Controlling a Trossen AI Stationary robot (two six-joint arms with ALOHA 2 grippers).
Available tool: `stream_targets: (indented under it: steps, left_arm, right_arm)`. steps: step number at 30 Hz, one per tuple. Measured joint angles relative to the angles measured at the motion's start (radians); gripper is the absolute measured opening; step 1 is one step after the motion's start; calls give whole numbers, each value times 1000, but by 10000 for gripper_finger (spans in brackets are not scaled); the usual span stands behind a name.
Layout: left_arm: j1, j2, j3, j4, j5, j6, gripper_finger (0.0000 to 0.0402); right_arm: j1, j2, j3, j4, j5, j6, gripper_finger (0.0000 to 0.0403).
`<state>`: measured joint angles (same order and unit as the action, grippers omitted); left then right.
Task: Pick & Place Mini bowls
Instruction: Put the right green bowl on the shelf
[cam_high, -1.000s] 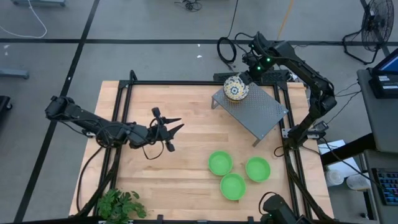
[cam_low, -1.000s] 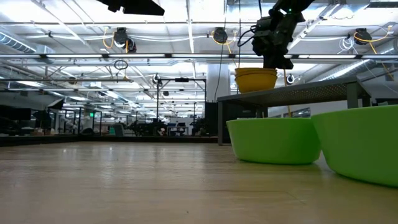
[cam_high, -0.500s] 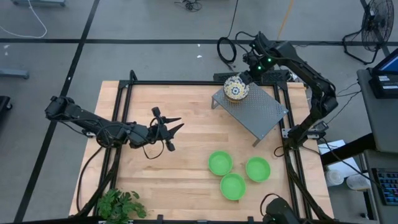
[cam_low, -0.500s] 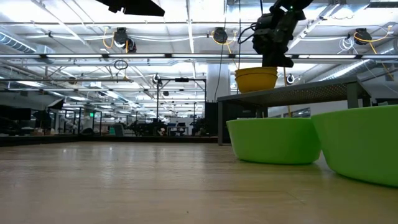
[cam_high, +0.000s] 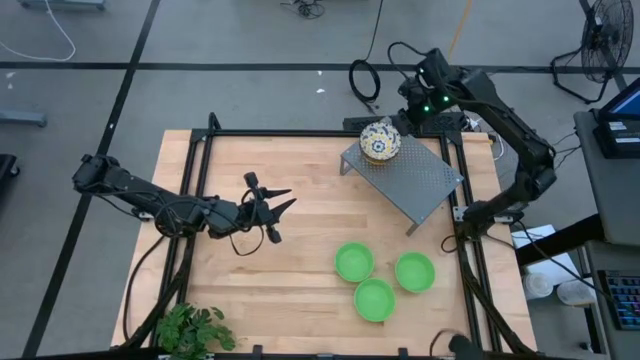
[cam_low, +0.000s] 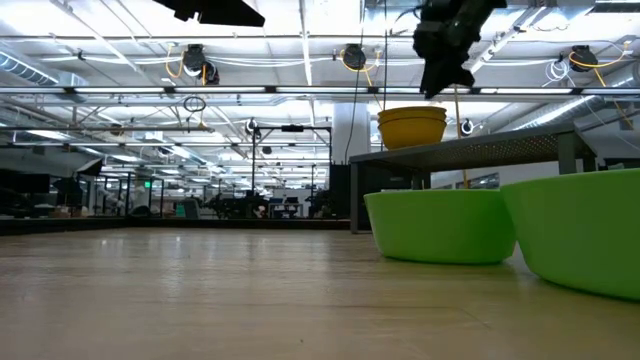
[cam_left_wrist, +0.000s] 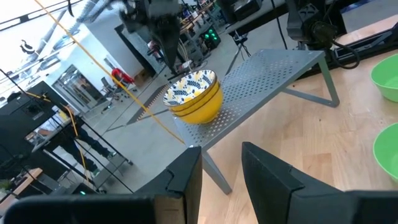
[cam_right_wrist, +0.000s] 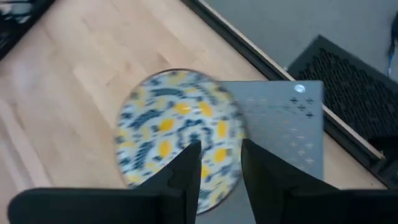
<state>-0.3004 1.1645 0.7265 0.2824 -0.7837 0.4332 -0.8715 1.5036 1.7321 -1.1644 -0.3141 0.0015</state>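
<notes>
Left gripper (cam_high: 282, 207) hovering over the table (cam_high: 300, 290) centre, fingers slightly apart, empty; green bowls (cam_high: 375, 298) clustered near the front; stacked floral bowls (cam_high: 380, 142) on the rack (cam_high: 420, 185) corner, count unclear; right gripper (cam_low: 440, 82) above them, part-open, empty
</notes>
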Motion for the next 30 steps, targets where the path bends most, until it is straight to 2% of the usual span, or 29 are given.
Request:
stream_targets:
  steps: [8,13,21,28,30]
  left_arm:
    - [0,0,0,-2,0,-18,118]
    - [0,0,0,-3,1,-28,118]
    - [0,0,0,-12,1,-44,118]
    - [0,0,0,-11,1,-45,118]
    - [0,0,0,-11,1,-45,118]
  right_arm:
    - [203,-140,-3,-58,-1,-23,105]
    - [392,-259,-78,-57,20,72,101]
    - [679,-484,-352,-60,52,346,89]
    - [837,-632,-607,-60,59,632,89]
    - [873,-658,-676,-60,89,679,89]
